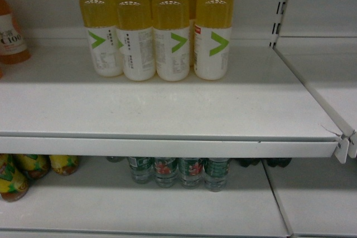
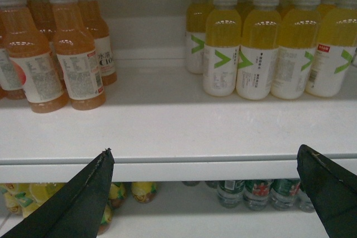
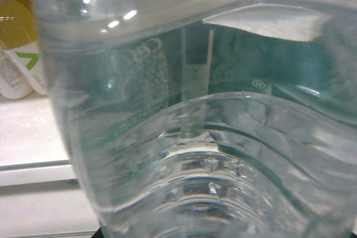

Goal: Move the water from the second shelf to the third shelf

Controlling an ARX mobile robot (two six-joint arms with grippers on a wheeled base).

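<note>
A clear ribbed water bottle [image 3: 184, 137] with a dark green label fills the right wrist view, hanging in front of the shelf edge. The right gripper's fingers are hidden behind it, and it looks held. More water bottles [image 1: 178, 171] with green labels stand in a row on the lower shelf [image 1: 167, 213], half hidden under the upper shelf's front lip; they also show as water bottles [image 2: 256, 192] in the left wrist view. My left gripper [image 2: 204, 149] is open wide in front of the upper shelf edge, with nothing between its fingers. Neither gripper shows in the head view.
Yellow drink bottles [image 1: 156, 26] with white labels stand at the back of the upper shelf [image 1: 167, 110]. Orange drink bottles [image 2: 56, 54] stand to their left. Yellow-labelled bottles [image 1: 22, 174] sit at the lower shelf's left. Dark bottles [image 1: 268, 162] are at its right, by a neighbouring shelf bay [image 1: 323, 71].
</note>
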